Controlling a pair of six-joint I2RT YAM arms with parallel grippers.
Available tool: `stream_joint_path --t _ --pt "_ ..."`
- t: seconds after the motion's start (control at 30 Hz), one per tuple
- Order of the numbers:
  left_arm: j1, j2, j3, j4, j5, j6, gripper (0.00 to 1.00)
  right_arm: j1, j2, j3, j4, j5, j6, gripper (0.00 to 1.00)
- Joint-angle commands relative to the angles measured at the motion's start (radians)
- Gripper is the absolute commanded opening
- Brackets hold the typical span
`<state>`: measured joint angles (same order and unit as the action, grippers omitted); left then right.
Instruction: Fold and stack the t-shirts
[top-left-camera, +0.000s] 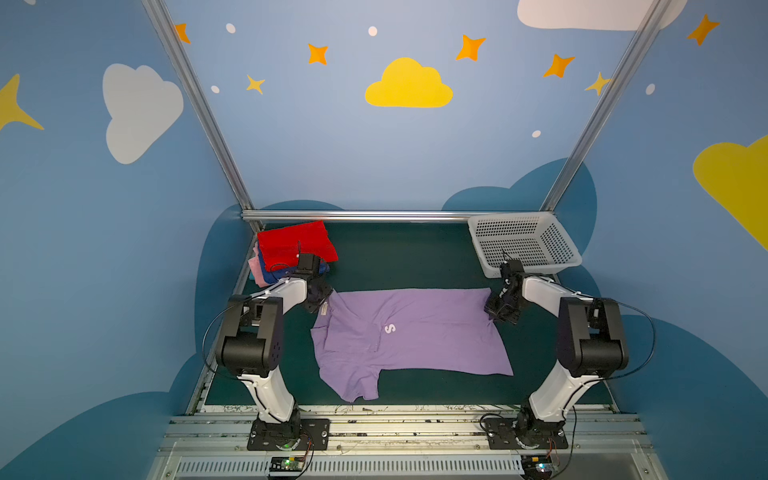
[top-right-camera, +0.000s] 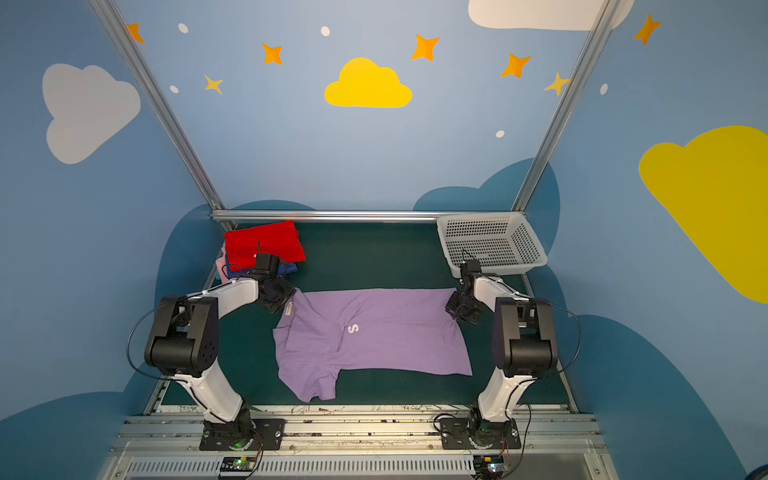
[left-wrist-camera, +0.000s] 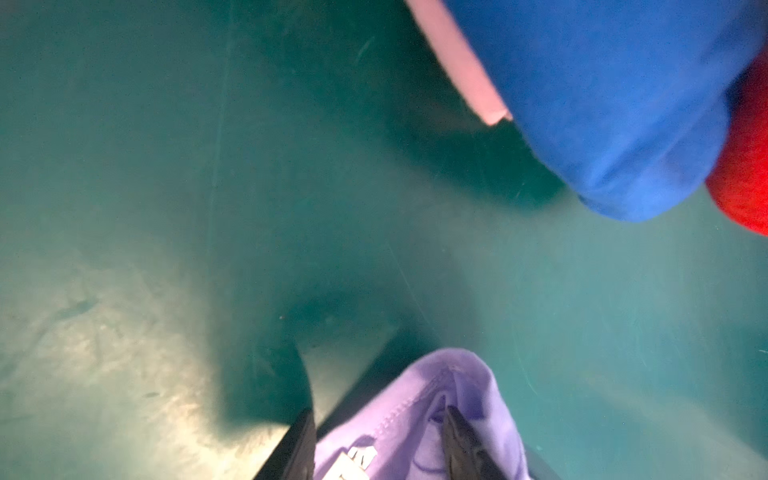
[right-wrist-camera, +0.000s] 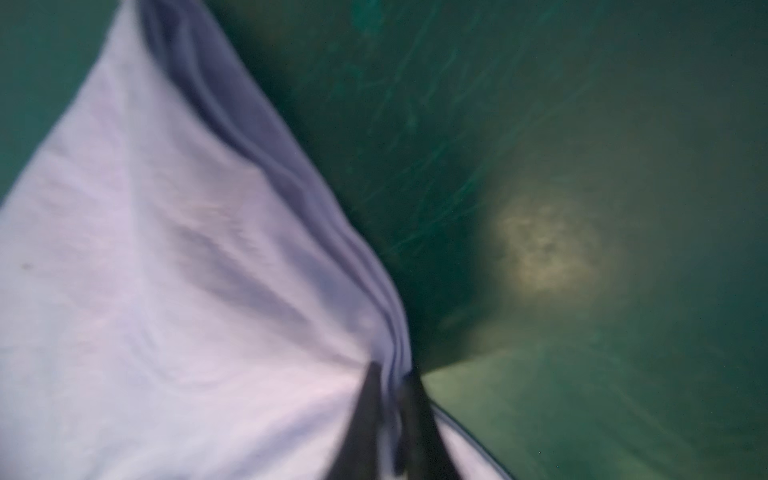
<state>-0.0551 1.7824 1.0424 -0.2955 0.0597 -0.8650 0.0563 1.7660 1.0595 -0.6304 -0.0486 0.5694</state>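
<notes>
The lavender t-shirt (top-left-camera: 415, 332) (top-right-camera: 374, 332) lies spread sideways on the green mat, collar end to the left and hem to the right. My left gripper (top-left-camera: 320, 301) (left-wrist-camera: 380, 411) is at the collar end, its jaws apart with loose lavender cloth (left-wrist-camera: 415, 386) and a white label between them. My right gripper (top-left-camera: 492, 318) (right-wrist-camera: 392, 370) is shut on a pinch of the hem edge (right-wrist-camera: 208, 270). A folded stack sits at the back left with the red t-shirt (top-left-camera: 295, 243) on top, the blue one (left-wrist-camera: 623, 104) under it and the pink one (left-wrist-camera: 453, 62) below that.
A white perforated basket (top-left-camera: 561, 245) stands at the back right corner, just behind my right arm. Green mat (top-left-camera: 415, 257) shows between the stack and the basket. Metal frame posts and a rail bound the back edge.
</notes>
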Motion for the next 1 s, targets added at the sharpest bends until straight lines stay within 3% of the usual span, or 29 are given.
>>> stream_joint_path --t 0.0,0.27,0.4,0.73,0.83,0.87,0.97 --pt "0.000 -0.011 0.021 -0.017 -0.013 0.008 0.50 -0.007 0.025 -0.017 -0.020 0.022 0.018 0.00" --pt "-0.001 -0.106 0.001 -0.034 -0.056 0.005 0.53 -0.142 -0.068 -0.069 0.014 -0.032 0.053 0.00" --pt "-0.002 -0.127 -0.013 -0.006 -0.058 -0.015 0.57 -0.159 -0.078 -0.061 0.015 -0.044 0.046 0.00" --pt "-0.093 0.024 0.076 0.148 0.077 0.008 0.60 -0.148 -0.053 -0.054 0.019 -0.065 0.041 0.00" --pt "-0.114 0.095 0.131 0.105 0.075 0.012 0.53 -0.147 -0.051 -0.048 0.017 -0.069 0.037 0.00" --pt "-0.118 0.121 0.157 0.084 0.067 0.009 0.47 -0.148 -0.051 -0.046 0.015 -0.069 0.037 0.00" --pt "-0.119 0.178 0.195 0.025 0.044 0.003 0.13 -0.151 -0.054 -0.038 0.011 -0.065 0.032 0.00"
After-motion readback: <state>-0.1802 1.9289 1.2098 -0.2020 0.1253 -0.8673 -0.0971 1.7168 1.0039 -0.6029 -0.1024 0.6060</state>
